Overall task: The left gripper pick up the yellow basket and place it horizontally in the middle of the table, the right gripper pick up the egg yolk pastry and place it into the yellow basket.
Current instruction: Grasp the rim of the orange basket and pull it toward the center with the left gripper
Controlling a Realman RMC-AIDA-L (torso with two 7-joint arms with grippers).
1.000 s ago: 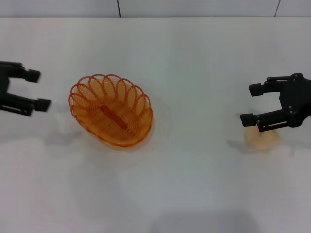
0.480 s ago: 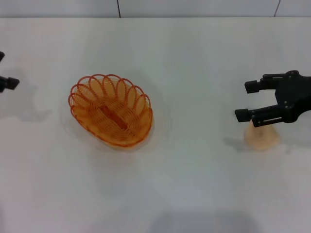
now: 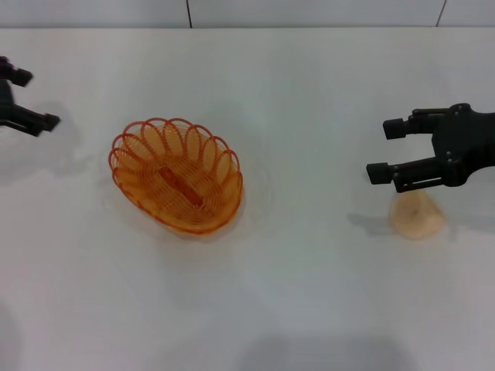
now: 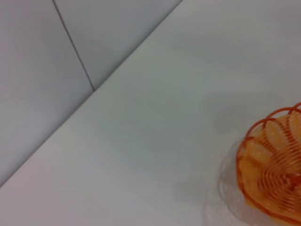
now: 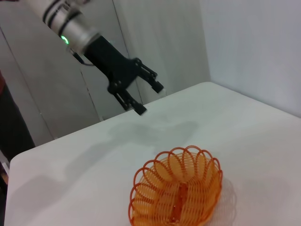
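Observation:
The yellow basket [image 3: 176, 185] rests empty on the white table [image 3: 309, 294], left of centre, its long axis slanted. It also shows in the left wrist view [image 4: 277, 169] and the right wrist view [image 5: 176, 197]. My left gripper [image 3: 37, 99] is open and empty at the far left edge, well apart from the basket; the right wrist view shows it [image 5: 150, 100] raised above the table. The egg yolk pastry [image 3: 416, 216] lies on the table at the right. My right gripper [image 3: 383, 149] is open and empty, just beyond the pastry and slightly to its left, not touching it.
A grey panelled wall [image 3: 309, 11] runs along the table's far edge. The wall and table edge also show in the left wrist view [image 4: 42, 56]. Nothing else stands on the table.
The left gripper has come down at the far left. The right gripper has shifted left and farther off the pastry, uncovering it. Basket and pastry have not moved.

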